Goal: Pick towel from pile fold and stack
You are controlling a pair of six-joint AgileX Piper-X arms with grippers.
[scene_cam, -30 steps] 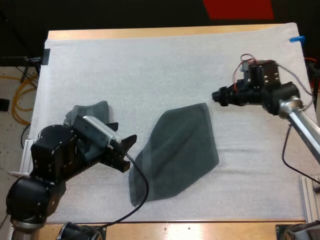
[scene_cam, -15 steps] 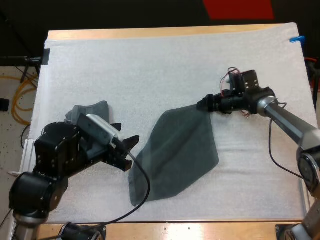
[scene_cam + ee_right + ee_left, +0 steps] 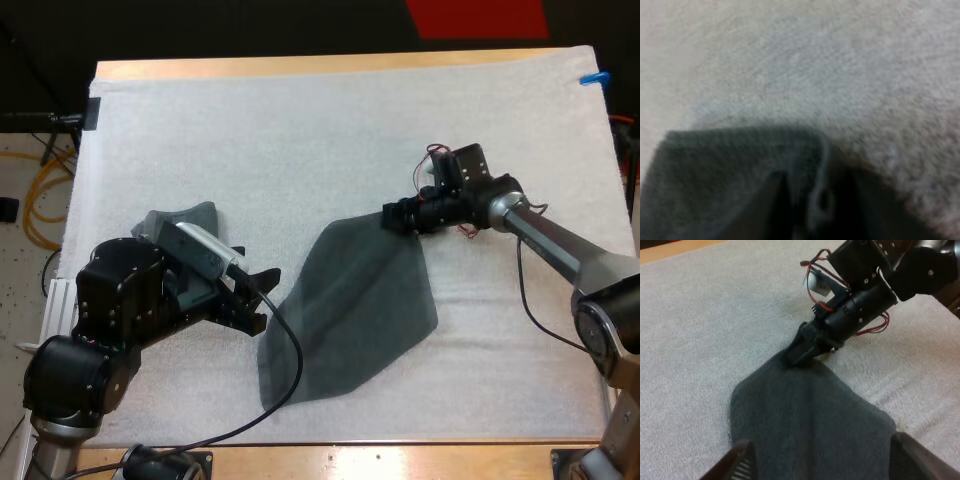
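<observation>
White mat (image 3: 300, 130) is bearing the spread towel (image 3: 355, 300); our right gripper (image 3: 390, 216) is pinching its far corner, apparently for folding, while our left gripper (image 3: 258, 300) is hovering unclenched beside it.

Spread towel (image 3: 350, 300), crumpled towel (image 3: 190, 220) apart

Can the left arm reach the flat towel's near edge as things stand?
Probably yes: the open left tool sits right beside the flat towel, and nothing lies between them.

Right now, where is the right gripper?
In the high view the right gripper is at the far corner of the spread towel, right of centre on the mat.
</observation>
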